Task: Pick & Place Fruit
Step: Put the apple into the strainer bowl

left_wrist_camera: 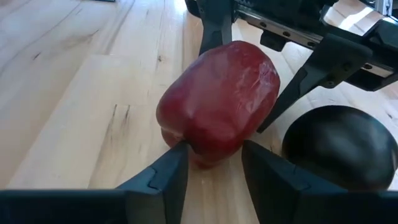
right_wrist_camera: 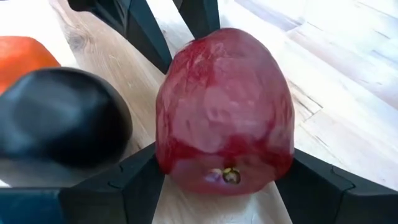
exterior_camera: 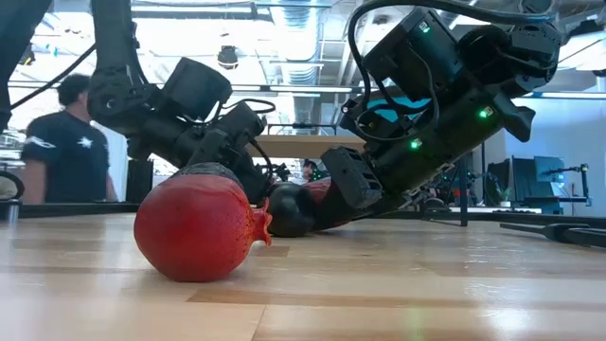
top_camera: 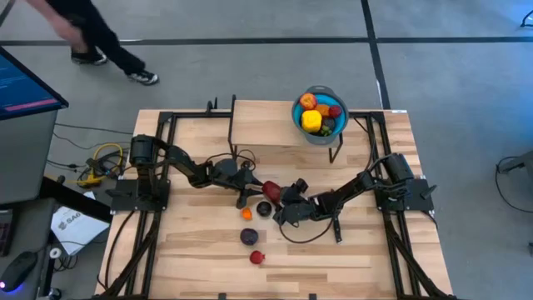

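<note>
Wooden table (top_camera: 366, 242) bears glossy, lumpy red fruit (left_wrist_camera: 217, 102)

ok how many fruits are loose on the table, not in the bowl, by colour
red fruit: 2
dark purple fruit: 2
orange fruit: 1
total: 5

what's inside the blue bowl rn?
Blue bowl holds a yellow fruit, an orange one, two reddish ones and some dark green fruit. Anything beneath them is covered.
</note>
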`<act>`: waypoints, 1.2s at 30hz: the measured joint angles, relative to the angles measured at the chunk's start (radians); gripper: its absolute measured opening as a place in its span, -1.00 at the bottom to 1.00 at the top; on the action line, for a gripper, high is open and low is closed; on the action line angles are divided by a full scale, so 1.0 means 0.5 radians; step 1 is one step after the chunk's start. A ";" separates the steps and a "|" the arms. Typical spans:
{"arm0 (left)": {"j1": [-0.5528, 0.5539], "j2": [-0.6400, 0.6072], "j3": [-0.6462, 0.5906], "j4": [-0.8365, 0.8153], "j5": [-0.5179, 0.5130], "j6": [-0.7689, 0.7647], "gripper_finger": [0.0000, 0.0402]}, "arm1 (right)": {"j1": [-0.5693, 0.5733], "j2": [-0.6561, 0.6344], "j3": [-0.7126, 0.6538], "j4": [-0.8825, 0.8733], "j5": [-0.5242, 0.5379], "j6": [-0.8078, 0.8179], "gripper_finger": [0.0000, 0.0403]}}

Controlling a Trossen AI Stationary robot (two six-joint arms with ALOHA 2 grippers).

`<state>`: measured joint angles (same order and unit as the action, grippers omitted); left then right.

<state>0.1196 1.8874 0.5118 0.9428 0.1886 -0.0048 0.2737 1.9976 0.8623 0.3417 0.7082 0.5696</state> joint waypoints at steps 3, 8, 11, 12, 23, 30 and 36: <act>-0.001 0.000 0.000 0.002 0.007 0.000 -0.32 | -0.001 0.001 0.000 0.030 0.000 -0.004 0.38; -0.003 0.000 0.002 0.014 0.014 0.000 -0.33 | -0.010 0.000 0.003 0.048 0.000 -0.005 0.64; -0.003 -0.001 0.001 0.013 0.014 0.000 -0.33 | -0.020 0.000 0.003 0.046 0.000 0.007 0.76; -0.003 -0.001 0.001 0.013 0.013 -0.001 -0.33 | -0.020 0.000 0.003 0.044 0.001 0.005 0.77; -0.002 -0.153 -0.122 -0.016 0.008 -0.061 -0.31 | 0.103 -0.011 0.003 -0.008 0.159 0.009 0.14; -0.002 -0.670 -0.380 -0.052 -0.071 -0.197 -0.12 | 0.298 -0.333 0.104 -0.551 0.157 0.228 0.14; -0.020 -1.013 -0.582 -0.048 -0.078 -0.227 -0.04 | 0.411 -0.723 0.495 -1.604 0.234 0.446 0.21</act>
<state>0.1095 1.3809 0.2208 0.9188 0.1496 -0.1181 0.4794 1.6361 1.1098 -0.4603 0.8252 0.7924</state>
